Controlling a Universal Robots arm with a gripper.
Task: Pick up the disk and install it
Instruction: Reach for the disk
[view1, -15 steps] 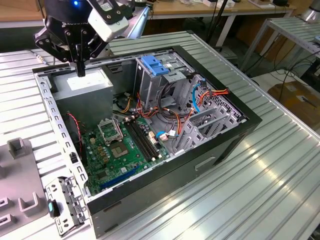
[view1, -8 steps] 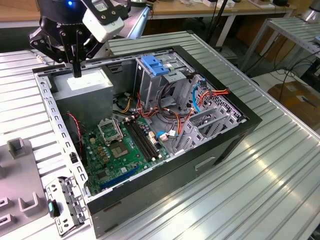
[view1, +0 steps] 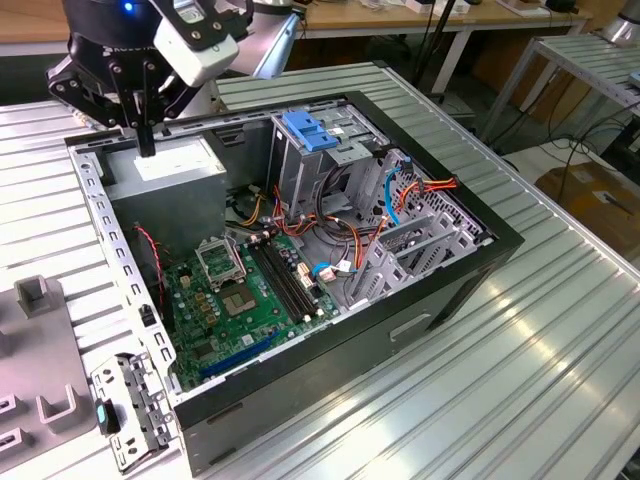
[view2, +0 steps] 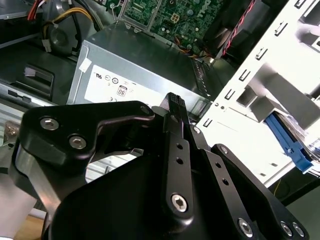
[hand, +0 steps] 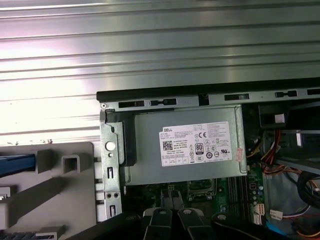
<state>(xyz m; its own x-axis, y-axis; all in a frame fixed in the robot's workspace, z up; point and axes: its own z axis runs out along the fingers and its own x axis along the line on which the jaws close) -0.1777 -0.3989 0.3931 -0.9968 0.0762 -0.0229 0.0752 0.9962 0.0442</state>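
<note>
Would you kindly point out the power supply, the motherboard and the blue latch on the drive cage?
power supply (hand: 190, 145): first wrist view, on its white label.
motherboard (view1: 222, 325): exterior view, on its green surface.
blue latch (view1: 305, 132): exterior view, on its flat top face.

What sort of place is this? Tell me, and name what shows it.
Probably a robotics lab workbench: an open computer case lies on a ribbed metal table, the gripper hangs over it, and desks stand behind.

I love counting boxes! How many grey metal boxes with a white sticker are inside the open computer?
1. The power supply sits in the far corner of the case, at the exterior view's left, under the gripper. Others could hide behind the drive cage.
</note>
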